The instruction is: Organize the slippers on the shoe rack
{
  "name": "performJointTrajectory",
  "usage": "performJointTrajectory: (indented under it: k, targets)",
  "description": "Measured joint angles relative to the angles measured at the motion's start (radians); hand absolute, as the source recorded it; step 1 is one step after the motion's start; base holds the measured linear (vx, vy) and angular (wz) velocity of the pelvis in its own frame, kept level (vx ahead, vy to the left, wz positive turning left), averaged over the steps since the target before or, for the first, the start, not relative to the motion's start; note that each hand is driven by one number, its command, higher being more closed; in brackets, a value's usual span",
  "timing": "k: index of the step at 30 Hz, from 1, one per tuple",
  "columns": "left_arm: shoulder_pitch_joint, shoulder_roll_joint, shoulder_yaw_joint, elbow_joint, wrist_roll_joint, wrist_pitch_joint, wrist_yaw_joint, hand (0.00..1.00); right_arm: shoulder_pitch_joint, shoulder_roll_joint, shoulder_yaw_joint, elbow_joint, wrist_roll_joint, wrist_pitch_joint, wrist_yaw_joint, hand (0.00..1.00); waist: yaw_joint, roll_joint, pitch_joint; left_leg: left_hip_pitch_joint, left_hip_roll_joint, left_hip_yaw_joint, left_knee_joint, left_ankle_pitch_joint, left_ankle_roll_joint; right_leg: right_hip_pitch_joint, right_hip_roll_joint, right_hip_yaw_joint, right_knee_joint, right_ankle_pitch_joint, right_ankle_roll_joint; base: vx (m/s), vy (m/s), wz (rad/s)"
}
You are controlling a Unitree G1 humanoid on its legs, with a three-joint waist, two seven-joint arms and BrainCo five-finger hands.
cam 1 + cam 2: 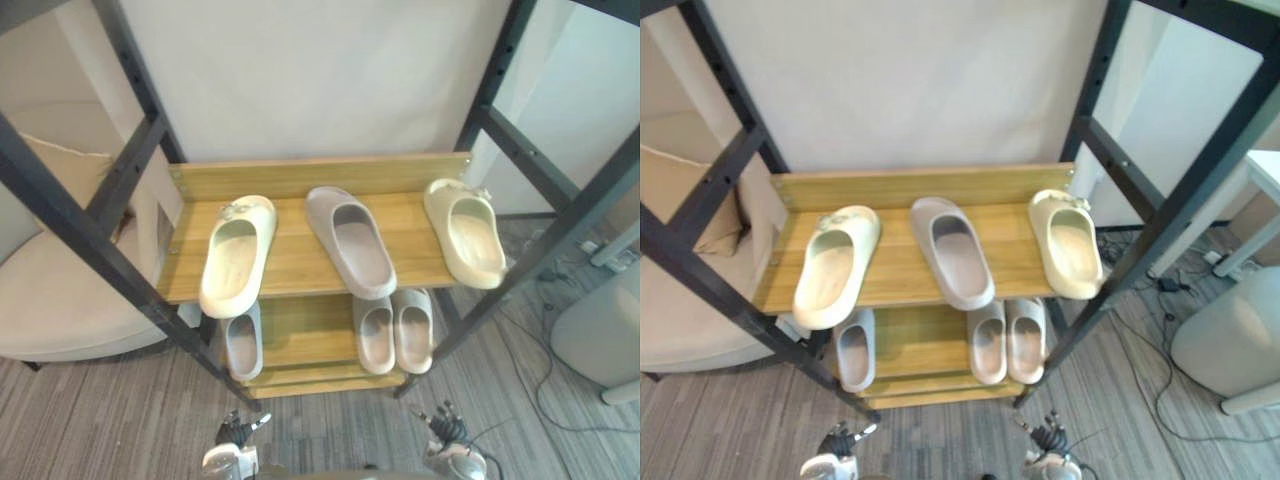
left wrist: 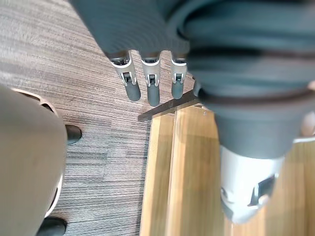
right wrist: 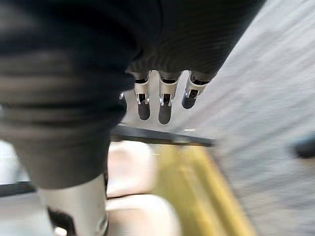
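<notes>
Shows left hand [image 2: 153, 91] and right hand [image 3: 165, 105] low, fingers straight, holding nothing, before a two-shelf wooden shoe rack [image 1: 300, 176]; probably calls for gripping the top shelf's central mauve-grey rubber slipper [image 1: 350, 240] by its sides, lifting clear of the left cream foam slipper [image 1: 238, 255] and right cream foam slipper [image 1: 467, 232].

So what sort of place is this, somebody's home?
Likely a home-style room or hallway corner, perhaps a mock-up: a wooden shoe rack holding slippers on two shelves, a cream cushioned seat beside it, and grey carpet underfoot.
</notes>
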Motion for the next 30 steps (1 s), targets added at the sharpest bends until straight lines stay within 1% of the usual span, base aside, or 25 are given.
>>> performJointTrajectory:
  k: [1,2,5,6,7,9,10,12,14,15,17,20,22,25,26,27,30]
  targets:
    - [0.008,0.003,-0.001,-0.011,0.015,0.0,0.0,0.0,0.04,0.003,0.009,-0.117,-0.01,-0.007,0.001,0.0,-0.004,-0.006,-0.003,0.0,0.0,0.003,0.0,0.0,0.0,-0.001,0.0,0.005,-0.001,0.003,0.001,-0.03,0.002,-0.08]
    - [0.01,0.003,-0.002,-0.013,0.017,-0.001,0.0,0.0,0.051,0.003,0.011,-0.141,-0.013,-0.008,0.002,0.0,-0.006,-0.008,-0.004,0.001,0.0,0.004,0.0,0.0,0.0,-0.001,0.0,0.005,-0.001,0.003,0.001,-0.02,-0.002,-0.07]
    - [0.023,0.007,-0.019,-0.03,0.018,-0.002,0.001,0.0,0.12,0.005,0.034,-0.334,-0.071,-0.017,0.006,0.0,-0.01,-0.012,-0.007,0.002,0.001,0.016,0.002,0.0,0.0,-0.006,0.001,0.019,-0.001,0.007,0.003,-0.02,-0.005,-0.1]
    - [0.026,0.007,-0.022,-0.034,0.018,-0.002,0.001,0.0,0.127,0.006,0.037,-0.356,-0.082,-0.018,0.006,0.0,-0.014,-0.012,-0.008,0.002,0.002,0.02,0.003,-0.001,0.001,-0.008,0.001,0.021,0.0,0.008,0.004,-0.03,-0.013,-0.2]
    - [0.042,0.007,-0.038,-0.056,0.02,-0.002,0.001,0.0,0.151,0.016,0.044,-0.438,-0.099,-0.019,0.008,0.0,-0.028,-0.01,-0.008,0.0,0.005,0.027,0.004,-0.002,0.002,-0.015,0.001,0.028,0.005,0.009,0.005,-0.02,-0.011,-0.13]
    - [0.048,0.007,-0.042,-0.062,0.026,-0.002,0.002,0.0,0.164,0.02,0.048,-0.482,-0.119,-0.02,0.008,0.0,-0.037,-0.008,-0.009,0.0,0.005,0.029,0.006,-0.003,0.003,-0.016,0.001,0.029,0.006,0.009,0.006,-0.02,-0.007,-0.09]
    - [0.058,0.007,-0.055,-0.075,0.036,-0.002,0.002,0.0,0.191,0.022,0.059,-0.553,-0.129,-0.028,0.007,0.0,-0.044,-0.005,-0.01,0.0,0.006,0.036,0.015,-0.01,0.004,-0.017,0.002,0.036,0.008,0.01,0.007,-0.02,0.002,-0.15]
    - [0.062,0.007,-0.067,-0.08,0.037,-0.002,0.003,0.0,0.212,0.021,0.07,-0.626,-0.162,-0.033,0.005,0.0,-0.046,0.0,-0.012,0.0,0.012,0.051,0.031,-0.022,0.005,-0.019,0.004,0.049,0.013,0.01,0.008,-0.02,0.011,-0.21]
    - [0.061,0.006,-0.081,-0.079,0.041,-0.002,0.004,0.0,0.237,0.022,0.08,-0.706,-0.165,-0.044,0.005,0.0,-0.05,0.009,-0.012,-0.001,0.012,0.056,0.046,-0.033,0.009,-0.021,0.003,0.055,0.022,0.007,0.014,-0.02,0.022,-0.14]
    - [0.06,0.005,-0.098,-0.079,0.048,-0.003,0.004,0.0,0.255,0.021,0.08,-0.777,-0.189,-0.058,0.005,0.0,-0.052,0.015,-0.016,-0.002,0.01,0.064,0.055,-0.041,0.014,-0.023,0.0,0.066,0.025,0.007,0.021,-0.02,0.028,-0.09]
    - [0.06,0.003,-0.099,-0.079,0.054,-0.003,0.004,0.0,0.253,0.02,0.081,-0.811,-0.2,-0.064,0.005,0.0,-0.051,0.016,-0.019,-0.003,0.008,0.073,0.057,-0.044,0.016,-0.033,0.0,0.076,0.035,0.005,0.025,-0.02,0.027,-0.15]
    - [0.057,0.002,-0.108,-0.079,0.056,-0.008,0.004,0.0,0.251,0.019,0.081,-0.898,-0.211,-0.088,0.003,0.0,-0.053,0.016,-0.02,-0.005,0.0,0.075,0.059,-0.047,0.022,-0.036,-0.009,0.079,0.04,0.005,0.033,-0.01,0.011,-0.04]
    - [0.057,0.003,-0.11,-0.079,0.056,-0.008,0.004,0.0,0.241,0.014,0.078,-0.911,-0.227,-0.098,0.001,0.0,-0.053,0.013,-0.021,-0.006,-0.004,0.073,0.06,-0.047,0.023,-0.036,-0.013,0.079,0.039,0.005,0.035,-0.01,0.008,0.03]
    - [0.057,0.01,-0.133,-0.076,0.056,-0.01,0.0,0.0,0.179,-0.006,0.064,-0.913,-0.231,-0.105,-0.003,0.0,-0.06,0.011,-0.021,-0.023,-0.02,0.046,0.079,-0.048,0.025,-0.036,-0.022,0.074,0.037,0.006,0.039,-0.02,0.029,0.16]
    - [0.057,0.013,-0.14,-0.072,0.056,-0.011,-0.003,0.0,0.151,-0.019,0.064,-0.913,-0.232,-0.105,-0.002,0.0,-0.06,0.011,-0.022,-0.03,-0.026,0.02,0.088,-0.048,0.025,-0.036,-0.026,0.074,0.037,0.007,0.04,-0.03,0.022,0.13]
    - [0.055,0.021,-0.158,-0.067,0.057,-0.016,-0.005,0.0,0.103,-0.037,0.054,-0.91,-0.234,-0.108,-0.001,0.0,-0.061,0.01,-0.021,-0.036,-0.037,-0.024,0.09,-0.051,0.033,-0.037,-0.03,0.071,0.036,0.009,0.043,-0.03,0.012,0.13]
    - [0.055,0.036,-0.182,-0.051,0.057,-0.032,-0.012,0.0,0.028,-0.07,0.026,-0.88,-0.235,-0.123,-0.002,0.0,-0.06,0.001,-0.019,-0.043,-0.049,-0.041,0.09,-0.051,0.04,-0.036,-0.042,0.061,0.036,0.009,0.05,-0.05,0.024,0.16]
